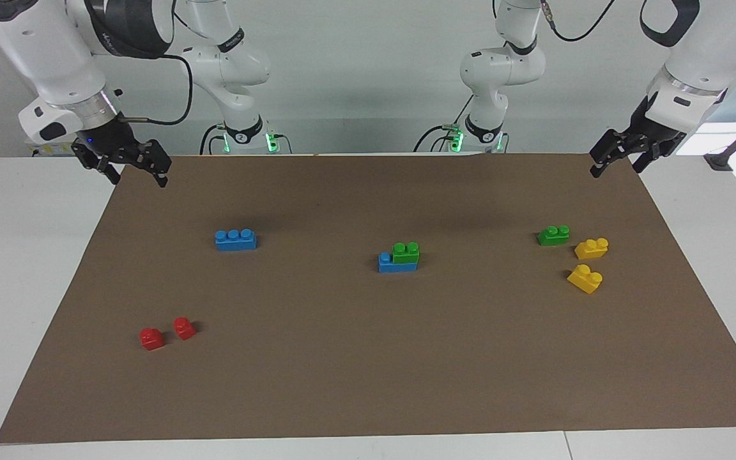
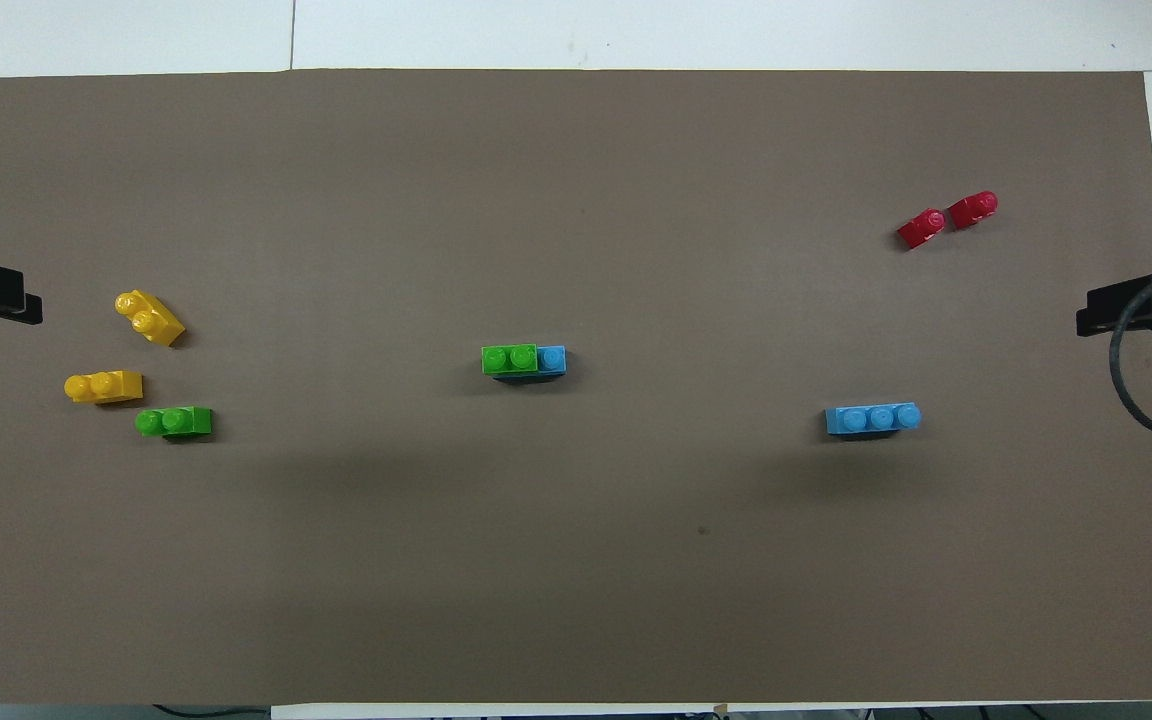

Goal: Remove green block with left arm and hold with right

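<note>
Both arms wait at the mat's ends; we have not yet started pulling the brick off.

Facing view: our left gripper and right gripper hang with fingers spread wide and empty, and the green block sits stacked on a blue brick mid-mat. Overhead view: the block covers two studs of that brick; a loose green lookalike lies well apart from it, so we should pin the blue one with the right gripper and lift straight up.
</note>
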Available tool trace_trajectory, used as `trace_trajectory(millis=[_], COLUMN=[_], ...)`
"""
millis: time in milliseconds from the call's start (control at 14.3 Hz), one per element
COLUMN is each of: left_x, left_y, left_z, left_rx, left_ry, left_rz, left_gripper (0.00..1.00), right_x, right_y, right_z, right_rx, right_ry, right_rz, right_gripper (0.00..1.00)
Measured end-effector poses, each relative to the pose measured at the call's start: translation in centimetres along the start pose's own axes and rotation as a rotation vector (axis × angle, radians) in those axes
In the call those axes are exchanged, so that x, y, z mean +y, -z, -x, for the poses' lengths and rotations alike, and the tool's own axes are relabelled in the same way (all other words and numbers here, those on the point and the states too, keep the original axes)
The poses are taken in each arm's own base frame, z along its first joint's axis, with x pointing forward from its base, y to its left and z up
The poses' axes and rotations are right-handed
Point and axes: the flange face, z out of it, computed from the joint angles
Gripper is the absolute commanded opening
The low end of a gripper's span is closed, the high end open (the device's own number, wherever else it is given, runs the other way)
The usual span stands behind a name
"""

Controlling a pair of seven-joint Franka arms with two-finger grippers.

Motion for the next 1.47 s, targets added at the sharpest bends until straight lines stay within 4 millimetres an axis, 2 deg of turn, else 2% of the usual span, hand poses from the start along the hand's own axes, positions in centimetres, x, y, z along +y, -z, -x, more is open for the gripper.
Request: trace_trajectory(millis=[1121,1471], left_x=[-0.1,-0.1], left_y=[0.0,0.0], left_z=[0.0,0.0], left_rx=[0.0,0.0], left_ry=[0.001,0.002], left_rz=[0.0,0.0], left_gripper=[1.0,1.0], right_x=[0.0,1.8], right_y=[0.0,0.0], right_z=[0.0,0.0], right_rx=[0.0,0.0], right_ry=[0.0,-0.034], right_rz=[0.0,-0.001], right_gripper=[1.0,1.0])
